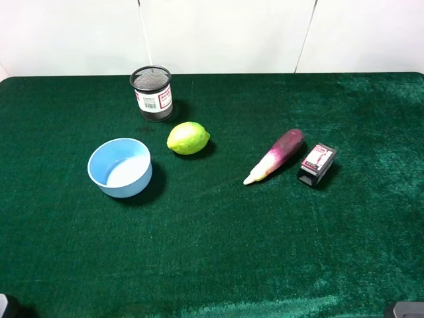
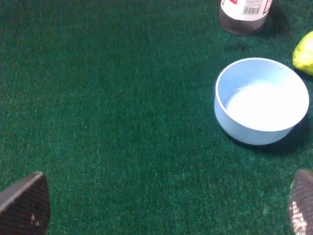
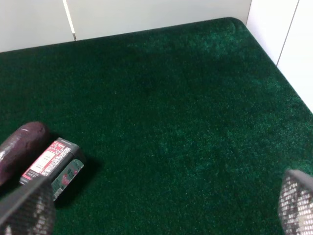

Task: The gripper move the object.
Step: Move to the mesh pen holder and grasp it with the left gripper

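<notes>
The black wire-mesh cup (image 1: 151, 93) with a white, red-printed label stands upright at the back left of the green table. Its lower part also shows in the left wrist view (image 2: 243, 14). My left gripper (image 2: 164, 210) is open and empty over bare cloth, well short of the cup, with the blue bowl between them. My right gripper (image 3: 161, 205) is open and empty over bare cloth on the right side, far from the cup. In the exterior high view only slivers of the arms show at the bottom corners.
A light blue bowl (image 1: 120, 167) sits in front of the cup, and a lime (image 1: 188, 138) lies to the bowl's right. A purple-white eggplant (image 1: 275, 156) and a small black box (image 1: 317, 163) lie at the right. The table's right edge (image 3: 274, 63) borders a white wall.
</notes>
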